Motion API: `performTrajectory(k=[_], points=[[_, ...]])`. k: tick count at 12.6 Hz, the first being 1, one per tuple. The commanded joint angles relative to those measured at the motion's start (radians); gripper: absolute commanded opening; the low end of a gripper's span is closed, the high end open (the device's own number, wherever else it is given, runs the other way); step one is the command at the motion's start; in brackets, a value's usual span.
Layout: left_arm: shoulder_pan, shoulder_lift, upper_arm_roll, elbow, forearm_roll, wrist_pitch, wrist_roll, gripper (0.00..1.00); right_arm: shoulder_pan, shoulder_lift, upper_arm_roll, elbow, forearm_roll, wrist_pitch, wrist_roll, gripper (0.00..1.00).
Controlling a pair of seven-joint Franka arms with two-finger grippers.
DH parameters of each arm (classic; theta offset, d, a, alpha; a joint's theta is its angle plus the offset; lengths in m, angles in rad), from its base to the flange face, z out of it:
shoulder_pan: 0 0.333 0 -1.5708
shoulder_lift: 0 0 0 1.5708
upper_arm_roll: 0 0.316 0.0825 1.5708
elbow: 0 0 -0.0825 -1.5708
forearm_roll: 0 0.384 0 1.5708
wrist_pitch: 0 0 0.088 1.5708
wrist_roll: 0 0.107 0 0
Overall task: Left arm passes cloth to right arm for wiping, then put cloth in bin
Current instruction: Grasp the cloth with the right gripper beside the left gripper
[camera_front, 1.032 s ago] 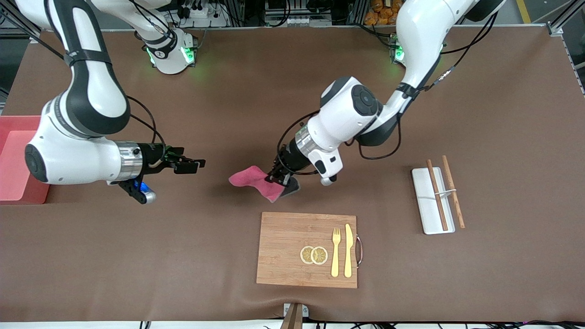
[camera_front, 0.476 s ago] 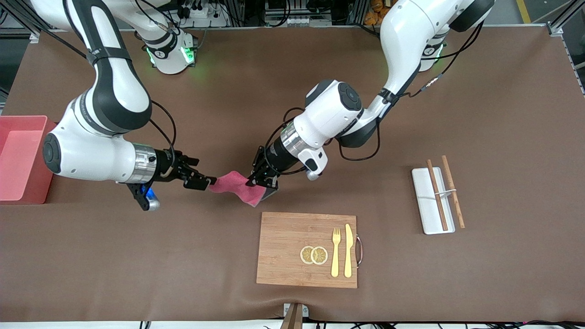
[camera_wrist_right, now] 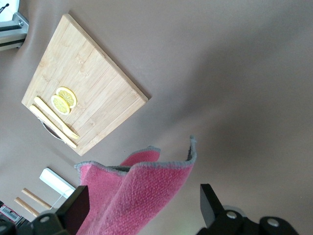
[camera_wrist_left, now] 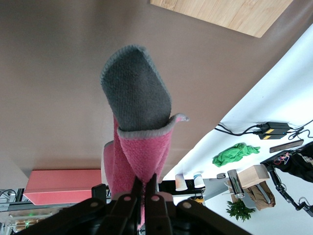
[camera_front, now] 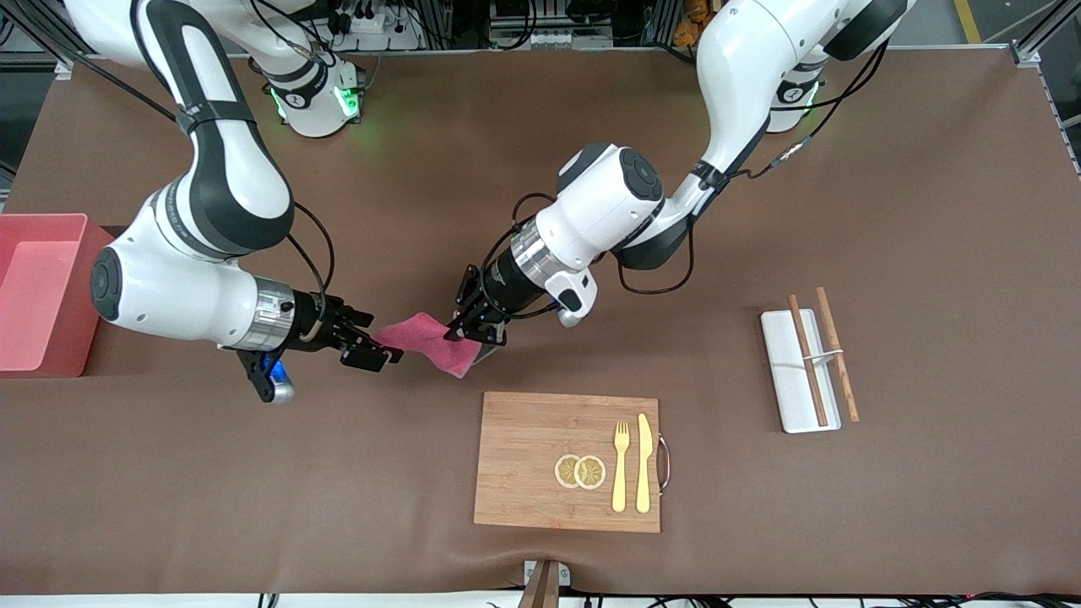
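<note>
The magenta-pink cloth [camera_front: 426, 340] with a grey reverse hangs in the air over the brown table, stretched between the two grippers. My left gripper [camera_front: 475, 331] is shut on one end of it; in the left wrist view the cloth [camera_wrist_left: 139, 147] is pinched between the closed fingers [camera_wrist_left: 145, 191]. My right gripper [camera_front: 376, 342] is open, its fingers on either side of the cloth's other end; in the right wrist view the cloth [camera_wrist_right: 132, 196] lies between the spread fingers [camera_wrist_right: 73, 208]. The pink bin [camera_front: 38, 291] stands at the right arm's end of the table.
A wooden cutting board [camera_front: 540, 460] with lemon slices [camera_front: 580, 471], a fork [camera_front: 621, 464] and a knife [camera_front: 644, 463] lies nearer the front camera than the cloth. A white tray [camera_front: 794, 371] with chopsticks [camera_front: 823, 355] sits toward the left arm's end.
Both arms have closed in on each other. The left gripper carried the cloth toward the right arm, and the right gripper's open fingers now surround the cloth's free end.
</note>
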State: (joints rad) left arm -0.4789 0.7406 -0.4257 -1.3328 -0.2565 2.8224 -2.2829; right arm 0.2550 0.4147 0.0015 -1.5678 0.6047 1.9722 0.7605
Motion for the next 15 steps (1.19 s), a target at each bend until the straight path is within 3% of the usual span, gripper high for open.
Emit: performTrajectory(k=[1,2,4,8,9,10,11,12,15], points=[[-0.023,0.032,0.002,0.038,-0.026,0.025,-0.007,0.0,0.023,-0.002,-0.005,-0.012,0.017,0.011,0.014,0.78],[-0.023,0.039,0.002,0.038,-0.026,0.035,-0.007,0.0,0.023,-0.002,-0.005,-0.014,0.017,0.01,0.007,0.58],[-0.029,0.04,0.002,0.038,-0.026,0.038,-0.007,0.0,0.023,-0.002,-0.005,-0.012,0.013,-0.027,-0.012,0.03],[-0.035,0.042,0.002,0.037,-0.026,0.038,-0.007,0.0,0.021,-0.002,-0.005,-0.014,0.01,-0.039,-0.067,0.0],[-0.033,0.04,0.002,0.037,-0.026,0.038,-0.004,0.16,0.021,-0.002,-0.006,-0.014,0.01,-0.039,-0.079,0.0],[-0.033,0.036,0.002,0.037,-0.026,0.038,-0.003,0.46,0.02,-0.002,-0.006,-0.014,0.009,-0.039,-0.087,0.0],[-0.029,0.026,0.002,0.037,-0.023,0.032,-0.001,0.93,0.021,-0.002,-0.006,-0.014,0.006,-0.039,-0.09,0.0],[-0.018,0.008,0.007,0.035,-0.015,0.022,-0.001,1.0,0.021,-0.002,-0.006,-0.014,0.003,-0.039,-0.09,0.0],[0.055,-0.055,0.012,0.035,-0.004,-0.095,0.017,1.0,0.018,-0.002,-0.006,-0.017,0.0,-0.039,-0.136,0.0]])
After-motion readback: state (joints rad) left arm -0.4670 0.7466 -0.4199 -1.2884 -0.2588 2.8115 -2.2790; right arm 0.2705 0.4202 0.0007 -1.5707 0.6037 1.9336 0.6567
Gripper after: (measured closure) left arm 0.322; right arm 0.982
